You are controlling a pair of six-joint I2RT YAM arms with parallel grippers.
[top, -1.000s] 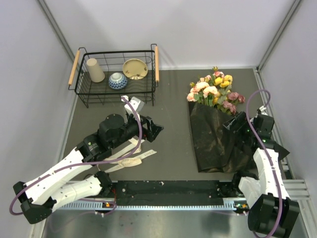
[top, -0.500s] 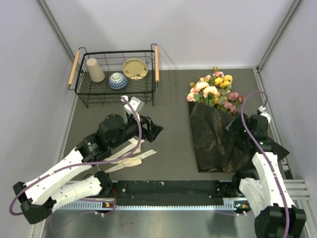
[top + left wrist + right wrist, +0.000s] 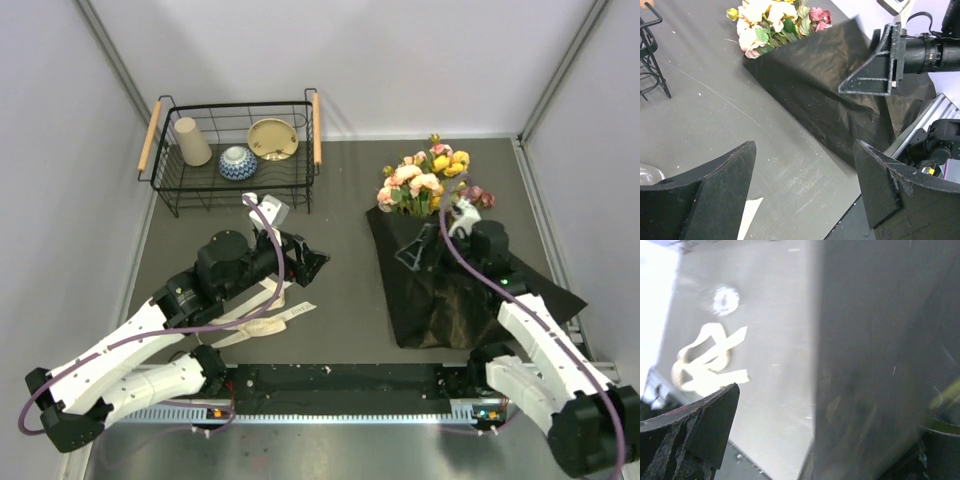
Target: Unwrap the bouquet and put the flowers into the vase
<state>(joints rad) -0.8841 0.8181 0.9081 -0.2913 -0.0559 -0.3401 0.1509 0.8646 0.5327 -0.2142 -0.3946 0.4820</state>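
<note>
The bouquet (image 3: pixel 400 290) lies on the right side of the table (image 3: pixel 340 200), with its flowers (image 3: pixel 425 185) at the far end. The right fingers (image 3: pixel 875 65) are spread wide just over its black paper (image 3: pixel 450 310). The left fingers (image 3: pixel 715 190) are spread wide too, holding nothing, above the cream ribbon (image 3: pixel 285 313).

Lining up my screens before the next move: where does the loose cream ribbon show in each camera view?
Top view: the ribbon lies flat, lower left of centre.
Left wrist: only a pale tip shows at the bottom edge, left of centre.
Right wrist: blurred cream loops at middle left.
Shared landmark: the black paper, which sits to the right of the ribbon in all three views.
</note>
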